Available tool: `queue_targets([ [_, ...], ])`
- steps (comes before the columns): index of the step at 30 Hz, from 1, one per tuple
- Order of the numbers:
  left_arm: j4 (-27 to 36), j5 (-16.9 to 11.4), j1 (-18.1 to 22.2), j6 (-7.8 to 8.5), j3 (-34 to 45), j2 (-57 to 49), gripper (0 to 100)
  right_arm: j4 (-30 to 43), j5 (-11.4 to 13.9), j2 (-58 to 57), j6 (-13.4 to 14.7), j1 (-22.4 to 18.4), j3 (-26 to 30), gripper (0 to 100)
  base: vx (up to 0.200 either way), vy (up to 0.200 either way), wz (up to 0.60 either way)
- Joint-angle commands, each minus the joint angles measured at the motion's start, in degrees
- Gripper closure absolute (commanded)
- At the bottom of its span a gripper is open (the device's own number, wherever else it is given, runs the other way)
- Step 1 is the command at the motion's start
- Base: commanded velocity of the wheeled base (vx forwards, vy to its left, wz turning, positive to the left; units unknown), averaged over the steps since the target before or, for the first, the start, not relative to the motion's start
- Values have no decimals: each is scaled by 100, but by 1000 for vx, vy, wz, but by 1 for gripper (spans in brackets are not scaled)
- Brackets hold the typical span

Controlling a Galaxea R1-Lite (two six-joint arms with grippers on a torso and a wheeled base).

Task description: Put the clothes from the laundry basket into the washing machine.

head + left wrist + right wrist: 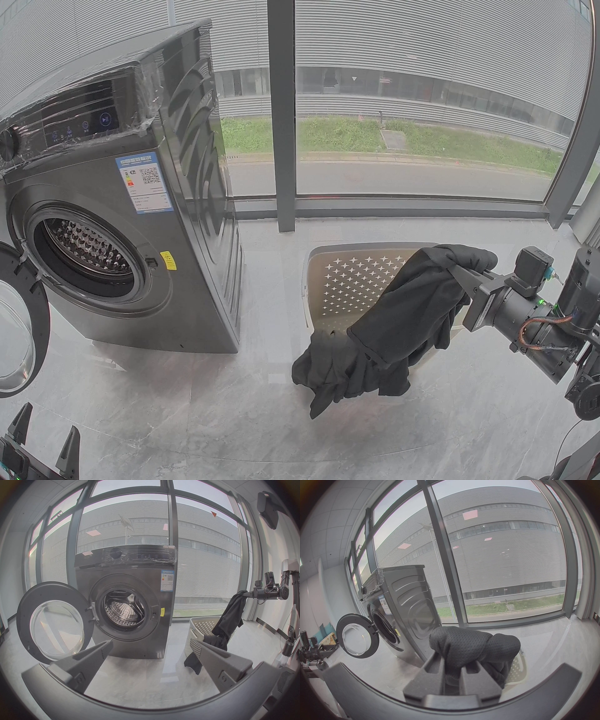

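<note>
A dark garment (400,319) hangs from my right gripper (459,272), which is shut on its top end above the white laundry basket (350,275). The cloth trails over the basket's front rim and its lower end lies on the floor (331,375). In the right wrist view the garment (475,645) bulges over the closed fingers (479,680). The grey washing machine (125,187) stands to the left, its round door (19,325) swung wide and the drum (90,247) showing. My left gripper (44,437) sits low at the near left, open and holding nothing, and it faces the machine (131,605) in the left wrist view.
A tall window with a dark upright post (282,112) runs behind the basket and machine. Pale marble floor (187,400) spreads between the machine and the basket. The open door juts out toward my left arm.
</note>
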Motion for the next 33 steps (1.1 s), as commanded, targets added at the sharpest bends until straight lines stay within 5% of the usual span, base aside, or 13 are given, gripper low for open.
queue_targets([
  [1, 0, 2, 4, -8, 84, -101, 0, -6, 11, 15, -1, 31, -7, 100, 0, 200, 0],
  [29, 0, 2, 4, -8, 84, -101, 0, -270, 240, -3, -10, 145, 28, 100, 0, 200, 0],
  [33, 0, -7, 4, -8, 84, -101, 0, -270, 249, -3, -19, 172, 46, 100, 0, 0, 0],
])
